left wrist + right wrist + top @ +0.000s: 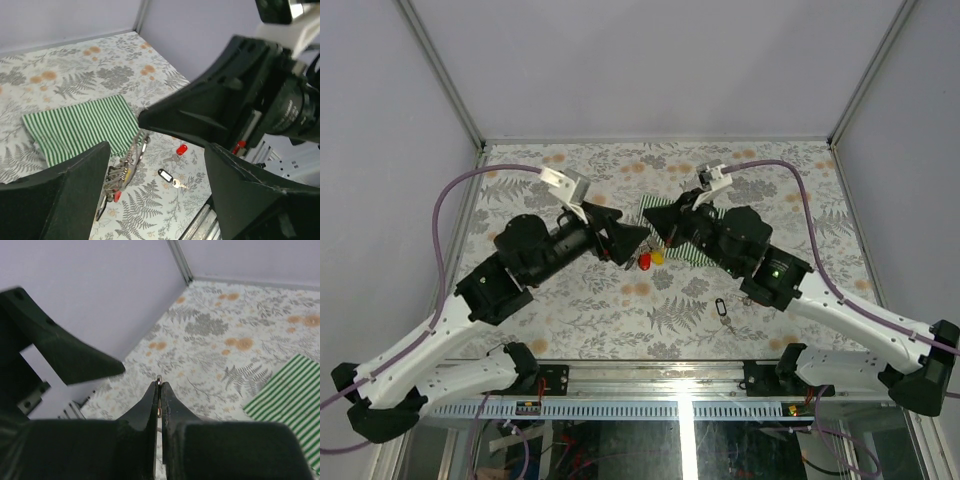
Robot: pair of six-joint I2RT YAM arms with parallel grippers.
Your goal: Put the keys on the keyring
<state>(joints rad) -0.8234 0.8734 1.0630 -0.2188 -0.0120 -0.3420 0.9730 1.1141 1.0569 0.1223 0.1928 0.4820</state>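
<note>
Floral-print table (550,300), grey walls (640,70). The right gripper (159,386): fingers pressed together, pinching the keyring (125,170) aloft, bunch hanging below. The left gripper (632,236): spread, empty. The black-tagged key (165,175) and red-tagged key (181,149): loose on the table, apart from the ring. Threading judged not begun; both keys outstanding.

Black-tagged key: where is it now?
Top view: the black-tagged key lies loose on the table, right of centre, beside the right arm, nearer the bases than the striped cloth.

Right pincer (648,213) directly ahead of left pincer (638,235)
</note>
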